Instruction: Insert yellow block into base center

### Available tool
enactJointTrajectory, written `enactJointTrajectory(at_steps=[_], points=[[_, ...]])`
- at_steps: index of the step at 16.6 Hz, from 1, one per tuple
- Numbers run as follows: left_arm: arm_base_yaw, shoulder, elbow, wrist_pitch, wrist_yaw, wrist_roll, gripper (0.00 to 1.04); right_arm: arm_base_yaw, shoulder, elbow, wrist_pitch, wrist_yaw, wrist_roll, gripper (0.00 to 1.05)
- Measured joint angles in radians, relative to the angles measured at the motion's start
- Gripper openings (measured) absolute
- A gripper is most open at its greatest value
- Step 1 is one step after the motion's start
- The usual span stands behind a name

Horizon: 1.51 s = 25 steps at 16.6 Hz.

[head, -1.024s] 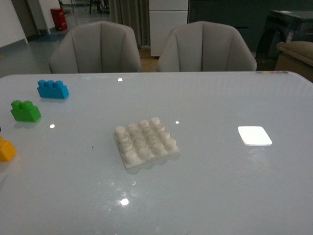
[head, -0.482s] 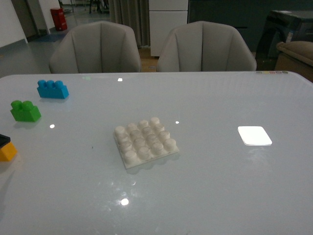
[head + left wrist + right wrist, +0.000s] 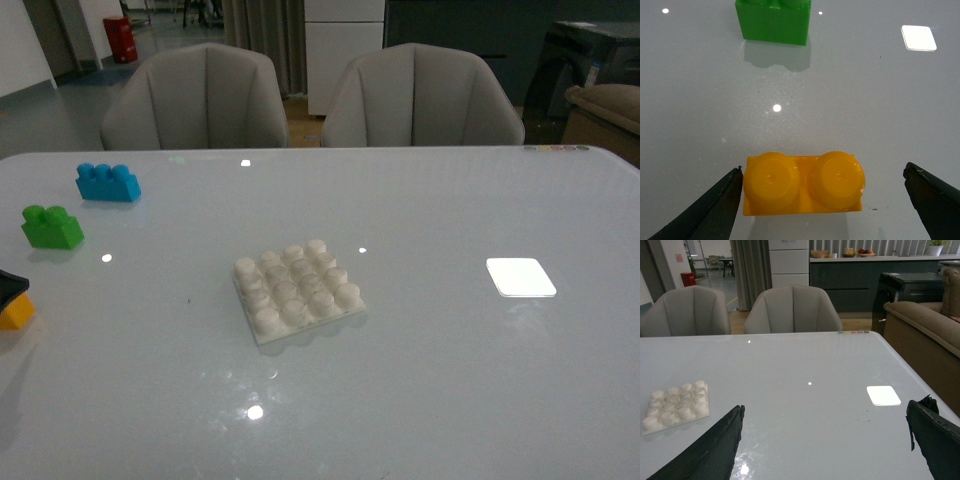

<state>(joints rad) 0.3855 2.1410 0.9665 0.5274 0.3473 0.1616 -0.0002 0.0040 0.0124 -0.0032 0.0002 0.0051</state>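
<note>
The yellow block [image 3: 802, 182], studs facing the camera, lies on the table between the fingers of my open left gripper [image 3: 822, 172]. One finger [image 3: 715, 210] is almost against the block's end; the other stands well clear. In the front view the yellow block [image 3: 14, 314] shows at the far left edge, its top hidden by a dark finger [image 3: 10, 283]. The white studded base [image 3: 298, 290] sits flat at the table's middle, nothing on it. My right gripper [image 3: 825, 410] hangs open above the table with nothing between its fingers, the base [image 3: 676, 405] off to one side.
A green brick [image 3: 52, 227] stands just beyond the yellow block, and a blue brick [image 3: 107, 183] further back. A flat white patch [image 3: 520, 277] lies at the right. Two grey chairs [image 3: 300, 95] stand behind the table's far edge.
At the front view's left edge the left gripper's dark finger has come in over the yellow block and now covers more of its top. The bricks and base have not moved.
</note>
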Motion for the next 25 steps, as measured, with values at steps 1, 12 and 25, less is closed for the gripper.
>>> enactJointTrajectory(at_steps=[1,12,25], points=[[-0.001,0.002,0.0,-0.001,-0.002,0.002,0.98,0.0,0.0,0.0,0.0,0.0,0.0,0.98],[-0.004,0.033,0.008,0.063,-0.051,0.007,0.6,0.0,0.0,0.0,0.0,0.0,0.0,0.98],[-0.61,-0.304,-0.119,-0.019,-0.416,-0.213,0.59,0.0,0.0,0.0,0.0,0.0,0.0,0.98]])
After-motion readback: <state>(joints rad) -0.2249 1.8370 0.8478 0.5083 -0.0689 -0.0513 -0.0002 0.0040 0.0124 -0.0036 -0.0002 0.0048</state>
